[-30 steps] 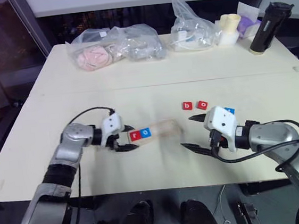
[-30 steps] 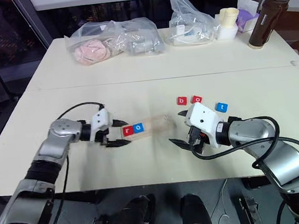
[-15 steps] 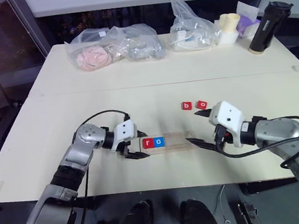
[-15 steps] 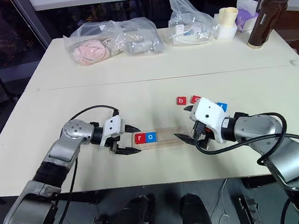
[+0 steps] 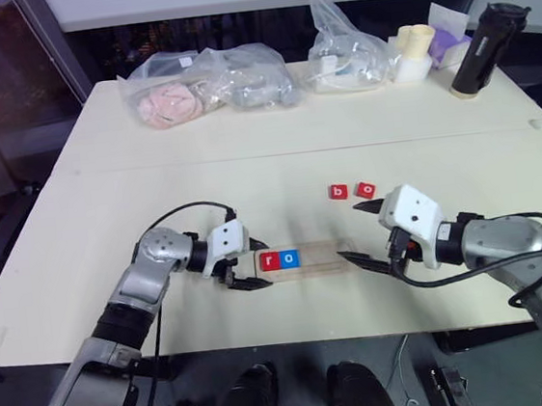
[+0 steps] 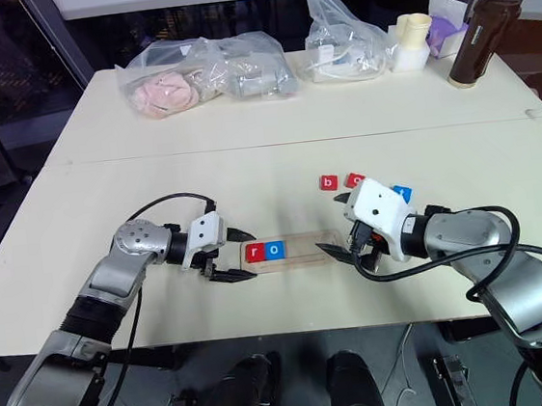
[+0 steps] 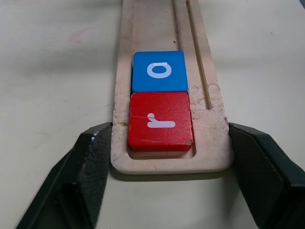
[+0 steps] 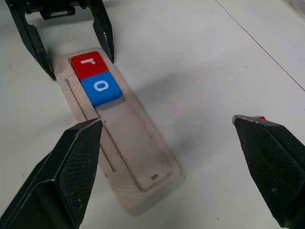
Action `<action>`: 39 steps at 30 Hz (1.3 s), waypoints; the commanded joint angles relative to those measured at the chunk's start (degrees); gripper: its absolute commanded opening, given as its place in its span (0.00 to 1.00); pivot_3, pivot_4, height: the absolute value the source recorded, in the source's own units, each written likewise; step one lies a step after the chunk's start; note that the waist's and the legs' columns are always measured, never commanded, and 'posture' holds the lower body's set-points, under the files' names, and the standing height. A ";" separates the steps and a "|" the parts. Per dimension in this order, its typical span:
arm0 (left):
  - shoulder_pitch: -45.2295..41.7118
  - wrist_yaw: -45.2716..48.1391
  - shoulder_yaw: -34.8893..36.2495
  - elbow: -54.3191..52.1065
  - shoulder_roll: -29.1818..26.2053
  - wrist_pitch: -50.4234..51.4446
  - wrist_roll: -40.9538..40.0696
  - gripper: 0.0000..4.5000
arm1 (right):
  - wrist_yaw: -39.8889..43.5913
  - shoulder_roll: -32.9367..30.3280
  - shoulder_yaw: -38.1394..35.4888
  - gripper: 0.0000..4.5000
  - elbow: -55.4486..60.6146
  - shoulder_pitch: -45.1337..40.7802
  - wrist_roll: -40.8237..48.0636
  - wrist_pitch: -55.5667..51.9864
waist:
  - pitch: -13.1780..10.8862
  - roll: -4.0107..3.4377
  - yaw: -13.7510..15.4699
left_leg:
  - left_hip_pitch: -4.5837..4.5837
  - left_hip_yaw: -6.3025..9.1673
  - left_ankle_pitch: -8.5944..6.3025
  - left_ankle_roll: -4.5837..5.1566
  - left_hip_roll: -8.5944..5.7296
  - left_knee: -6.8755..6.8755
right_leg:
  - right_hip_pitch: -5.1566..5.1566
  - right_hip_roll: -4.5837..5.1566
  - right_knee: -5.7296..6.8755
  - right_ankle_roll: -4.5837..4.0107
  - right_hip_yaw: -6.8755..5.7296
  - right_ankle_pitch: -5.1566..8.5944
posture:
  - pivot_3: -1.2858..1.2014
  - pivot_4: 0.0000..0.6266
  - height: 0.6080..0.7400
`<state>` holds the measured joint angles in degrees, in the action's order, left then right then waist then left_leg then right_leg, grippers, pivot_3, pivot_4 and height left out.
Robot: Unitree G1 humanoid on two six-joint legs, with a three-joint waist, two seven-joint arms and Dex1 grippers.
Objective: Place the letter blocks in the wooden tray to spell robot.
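Note:
The wooden tray (image 5: 317,256) lies flat near the table's front edge. A red r block (image 5: 269,259) and a blue o block (image 5: 289,257) sit side by side at its left end. My left gripper (image 5: 253,266) straddles that end, one finger against each long side, as the left wrist view shows with the fingers (image 7: 93,157) beside the r block (image 7: 159,119). My right gripper (image 5: 359,232) stands open at the tray's right end, holding nothing. A red b block (image 5: 339,192) and a red o block (image 5: 367,190) lie behind it. A blue t block (image 6: 403,192) peeks out beside the right gripper.
Two clear plastic bags (image 5: 205,84) (image 5: 347,45) lie at the back of the table. Cream cups (image 5: 417,52) and a black bottle (image 5: 486,35) stand at the back right. The table's front edge (image 5: 295,341) runs just below the tray.
A second ago the tray lay further left and back. My left gripper dragged it right and toward the front edge. Nothing has moved in the last half second.

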<state>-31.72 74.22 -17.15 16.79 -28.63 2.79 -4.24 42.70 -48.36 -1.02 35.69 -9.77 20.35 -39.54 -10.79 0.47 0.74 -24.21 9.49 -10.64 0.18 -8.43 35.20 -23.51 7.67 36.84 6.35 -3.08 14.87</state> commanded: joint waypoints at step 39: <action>12.05 -12.51 24.57 -33.99 -12.16 26.59 -30.69 0.99 | -34.10 32.43 1.92 1.00 -20.26 -24.84 -13.21 -22.87 | -0.04 -0.04 -1.18 | -0.17 -0.31 0.15 -0.22 0.13 -0.15 | -0.72 -0.26 0.44 -0.30 0.61 -0.17 | 0.52 0.24 0.98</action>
<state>-19.82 62.49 6.46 -15.52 -40.88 29.67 -34.00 10.88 -16.59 3.23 14.77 -33.04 7.64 -60.78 -10.84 0.43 -0.43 -24.39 9.17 -10.47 -0.05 -8.30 35.05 -24.23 7.33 37.26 6.02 -2.45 14.69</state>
